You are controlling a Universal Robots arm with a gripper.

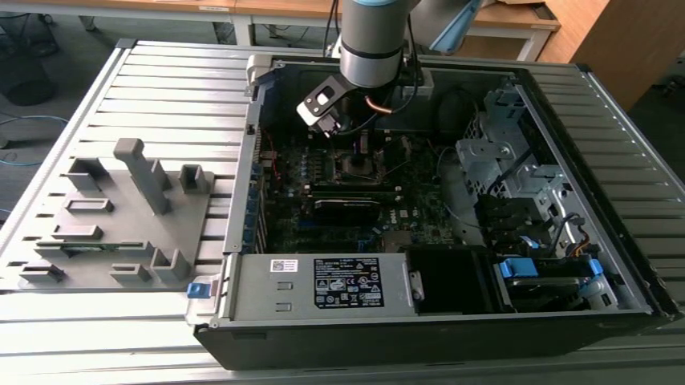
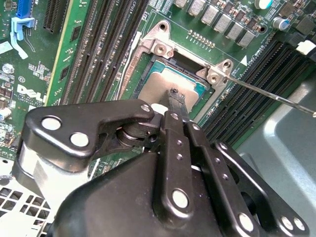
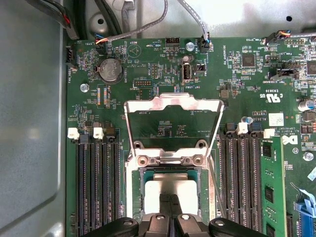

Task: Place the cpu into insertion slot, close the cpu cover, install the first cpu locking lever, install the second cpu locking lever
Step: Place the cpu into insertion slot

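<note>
**Meeting the seated cpu point(image 3: 155, 195) with the closed tool point(image 3: 170, 200)**

Hanging the tool point(image 1: 348, 143) from the arm inside the open computer case point(image 1: 321, 341), above the middle of the circuit board point(image 1: 321, 233) in the exterior view. Seeing the case sitting on a slatted metal surface point(image 1: 172, 88), with a grey fixture tray point(image 1: 118, 208) lying on that surface at the exterior view's left of the case.

Holding both fingers point(image 2: 178, 111) together in both wrist views, with no gap between them and nothing clamped. Resting the joined tips at the dull silver top of the cpu point(image 2: 160, 86), near its middle. Touching it or hovering just above it: not possible to tell.

Finding the cpu lying flat inside the insertion slot point(image 3: 170, 174). Finding the cpu cover point(image 3: 197, 104) standing open, tilted up on its hinge at the slot's edge, with green board showing through its square window.

Noticing, in the second wrist view, a thin locking lever point(image 2: 276, 96) sticking out from beside one corner of the slot and passing over the black memory slots point(image 2: 266, 64). Seeing, in the first wrist view, rows of these memory slots running along both sides of the insertion slot.
</note>
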